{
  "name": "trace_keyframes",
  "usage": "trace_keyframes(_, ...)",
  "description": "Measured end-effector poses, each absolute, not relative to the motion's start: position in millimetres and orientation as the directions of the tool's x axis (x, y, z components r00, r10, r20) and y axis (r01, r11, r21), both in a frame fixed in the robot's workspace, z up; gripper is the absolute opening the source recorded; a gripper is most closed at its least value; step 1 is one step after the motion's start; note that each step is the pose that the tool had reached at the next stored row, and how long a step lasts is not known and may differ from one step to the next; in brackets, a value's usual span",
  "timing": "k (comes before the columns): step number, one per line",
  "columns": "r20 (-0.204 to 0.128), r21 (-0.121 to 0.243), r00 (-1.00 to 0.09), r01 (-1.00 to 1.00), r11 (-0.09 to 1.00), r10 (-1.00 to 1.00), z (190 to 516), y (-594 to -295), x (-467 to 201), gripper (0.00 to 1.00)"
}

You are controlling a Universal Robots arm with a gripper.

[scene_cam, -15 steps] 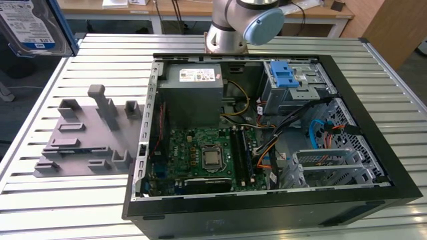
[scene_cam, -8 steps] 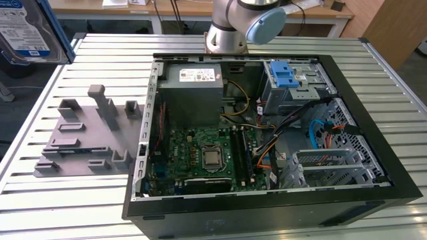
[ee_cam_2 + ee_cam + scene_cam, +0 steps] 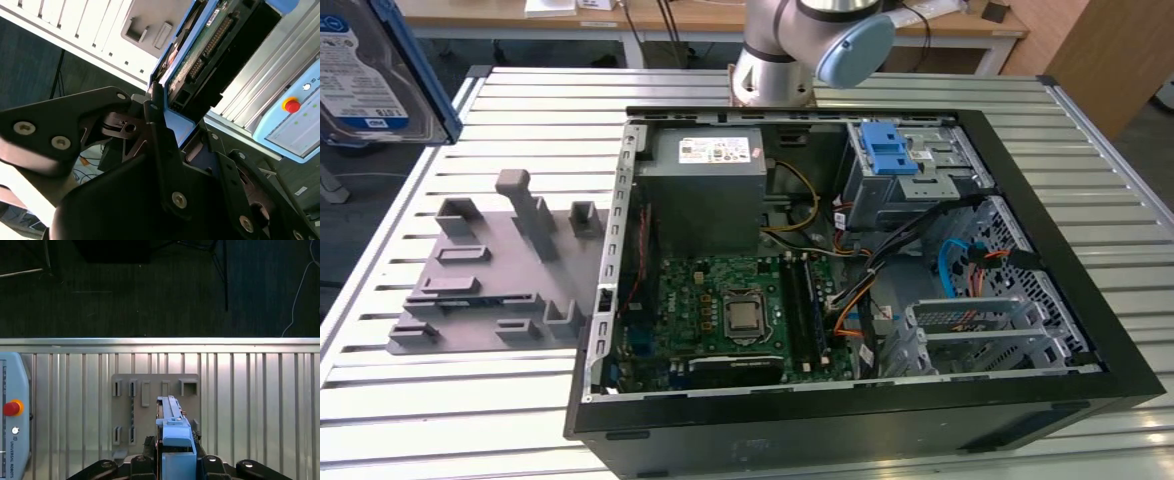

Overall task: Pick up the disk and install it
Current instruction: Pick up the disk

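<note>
Second wrist view: fingers (image 3: 162, 150) clamped on the disk (image 3: 210, 45) at its blue-railed end; disk aloft, clear of grey fixture (image 3: 494, 285).

The disk (image 3: 371, 70) is up in the air at the exterior view's left, tilted, blue-and-white label facing out. Wrist views catch it edge-on: blue side rail (image 3: 175, 432), green circuit board (image 3: 200, 50) on the underside.

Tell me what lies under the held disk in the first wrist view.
Below the disk sits the grey slotted fixture on the slatted table. The disk covers part of it, so slots there are hidden.
</note>
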State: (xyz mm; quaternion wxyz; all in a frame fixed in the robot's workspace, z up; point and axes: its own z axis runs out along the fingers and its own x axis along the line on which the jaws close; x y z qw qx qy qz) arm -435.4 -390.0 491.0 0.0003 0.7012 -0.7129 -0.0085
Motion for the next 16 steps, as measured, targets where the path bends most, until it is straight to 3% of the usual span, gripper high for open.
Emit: trace_keyframes(16,-0.011,0.013,-0.017,-1.0,0.017,-1.0,490.9,-410.5,-415.0,0.37)
